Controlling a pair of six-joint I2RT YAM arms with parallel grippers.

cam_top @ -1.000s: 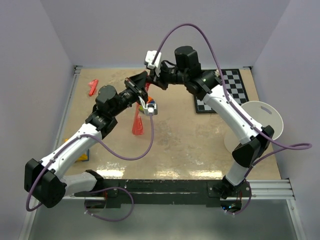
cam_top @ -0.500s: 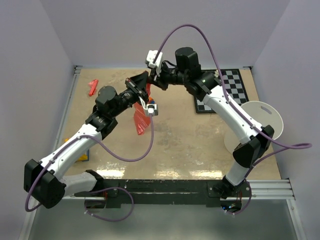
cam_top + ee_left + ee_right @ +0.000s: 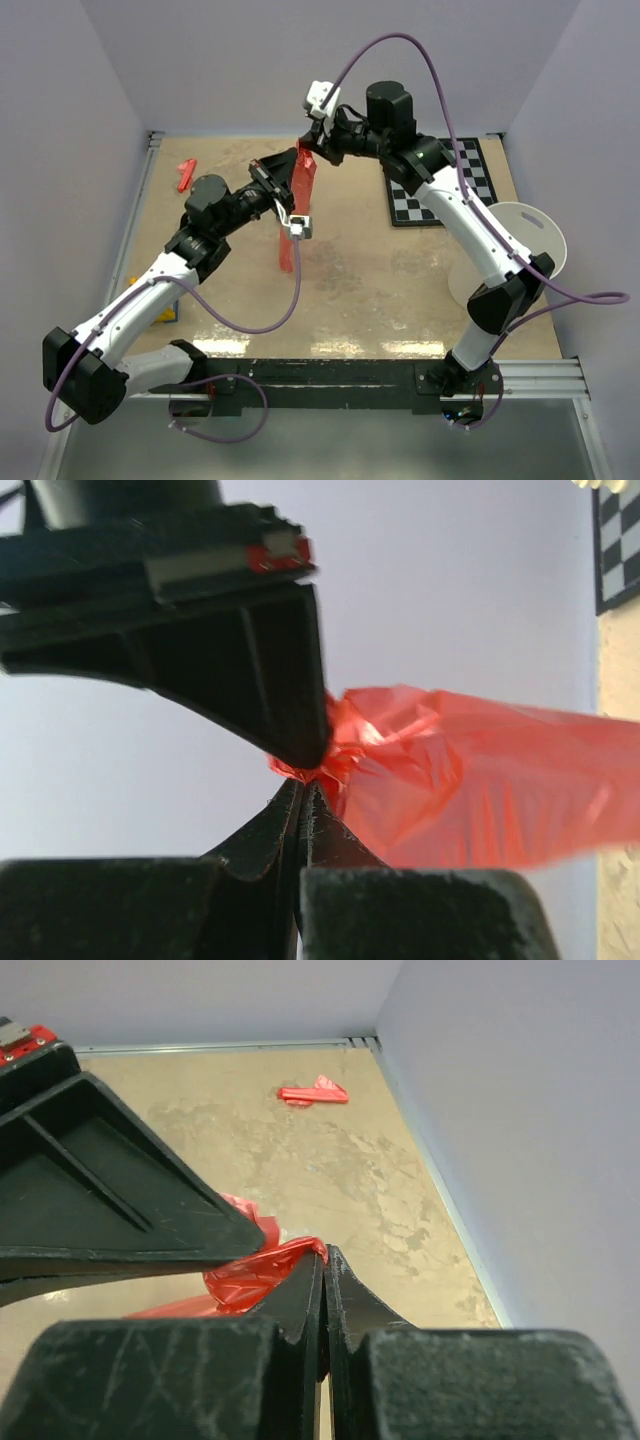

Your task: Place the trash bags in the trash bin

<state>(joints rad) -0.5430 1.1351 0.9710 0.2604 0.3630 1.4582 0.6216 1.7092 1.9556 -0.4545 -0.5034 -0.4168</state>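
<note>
Raised higher, trash bag (image 3: 290, 243) hangs clamped by left claw (image 3: 303, 782) and right claw (image 3: 325, 1257); right arm (image 3: 468, 228) fronts trash bin (image 3: 528, 228).

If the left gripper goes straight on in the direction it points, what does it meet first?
Almost at once the right gripper, which faces it tip to tip; both are shut on the red trash bag.

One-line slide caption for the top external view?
The left end effector and right end effector together pinch the trash bag above the table; trash bin waits at right.
</note>
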